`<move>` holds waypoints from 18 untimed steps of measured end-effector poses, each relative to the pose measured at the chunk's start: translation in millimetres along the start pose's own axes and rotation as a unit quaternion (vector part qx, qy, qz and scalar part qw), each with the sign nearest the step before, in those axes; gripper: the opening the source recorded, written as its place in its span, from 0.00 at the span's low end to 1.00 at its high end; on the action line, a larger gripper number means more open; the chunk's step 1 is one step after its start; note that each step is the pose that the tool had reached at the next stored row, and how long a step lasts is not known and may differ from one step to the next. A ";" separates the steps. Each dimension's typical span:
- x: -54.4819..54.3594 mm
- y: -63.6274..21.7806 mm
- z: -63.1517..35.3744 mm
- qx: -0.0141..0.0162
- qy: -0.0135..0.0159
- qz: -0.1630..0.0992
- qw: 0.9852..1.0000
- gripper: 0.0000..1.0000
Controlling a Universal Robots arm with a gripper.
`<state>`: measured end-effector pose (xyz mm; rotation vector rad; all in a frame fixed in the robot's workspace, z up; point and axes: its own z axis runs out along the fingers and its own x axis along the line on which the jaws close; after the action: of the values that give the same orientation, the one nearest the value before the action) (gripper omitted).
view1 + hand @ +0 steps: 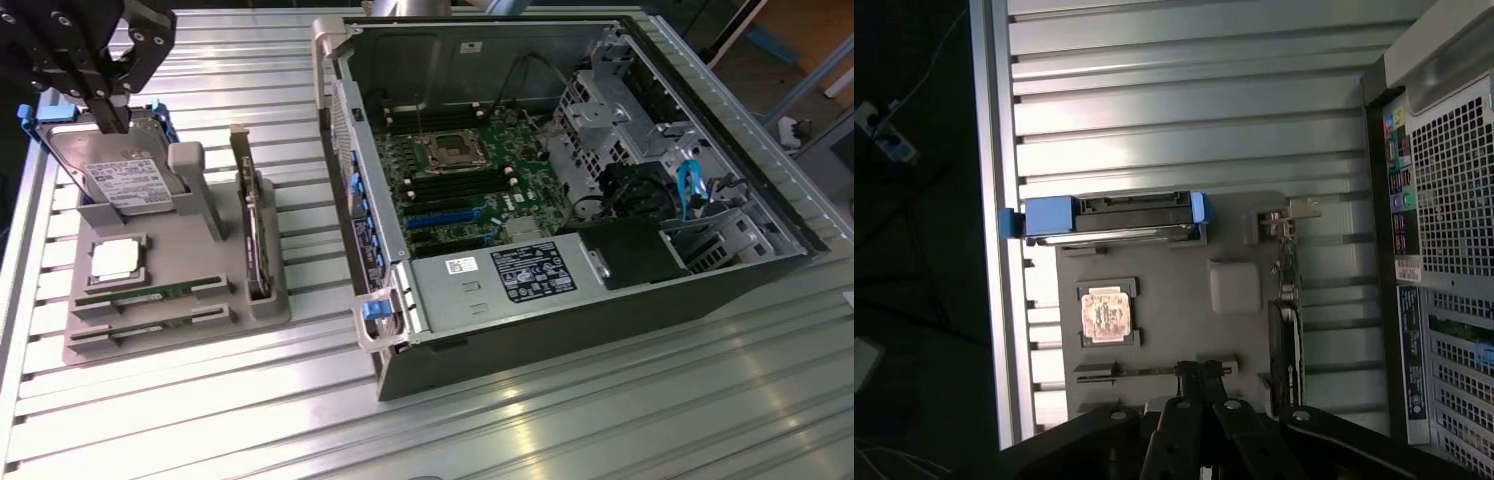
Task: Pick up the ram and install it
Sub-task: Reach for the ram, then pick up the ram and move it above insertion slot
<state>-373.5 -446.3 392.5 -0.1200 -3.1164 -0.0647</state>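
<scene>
Two green ram sticks stand on edge in slots at the near end of a grey holder tray (180, 345): one ram (150, 293) behind, its twin (147, 326) in front. The wrist view looks down on one ram (1139, 370) as a thin line. My black gripper (112, 118) hangs high above the tray's middle, well apart from both sticks. Its fingers (1187, 385) meet at a point with nothing between them; the gripper (1200, 372) is shut.
The tray also holds a square silver processor (116, 258) and a dark expansion card (246, 215) standing on edge. An open computer case (561, 180) lies at the exterior view's right, its motherboard (461, 185) exposed. Everything rests on a ribbed metal table (601, 400).
</scene>
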 end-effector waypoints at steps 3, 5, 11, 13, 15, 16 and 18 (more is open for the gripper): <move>-0.2 -4.2 -0.1 0.000 0.000 0.000 1.000 0.11; -0.3 -6.8 -0.2 0.000 0.000 0.000 1.000 0.11; -0.7 -15.7 -0.7 0.000 0.001 0.000 1.000 0.11; -0.7 -16.6 -0.6 0.000 0.001 0.000 1.000 0.11; -0.7 -16.7 -0.7 0.000 0.003 0.000 1.000 0.11; -0.7 -16.7 -0.6 0.000 0.005 0.000 1.000 0.11; -0.7 -16.7 -0.7 0.000 0.005 0.000 1.000 0.11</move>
<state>-374.1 -463.0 392.5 -0.1199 -3.1058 -0.0639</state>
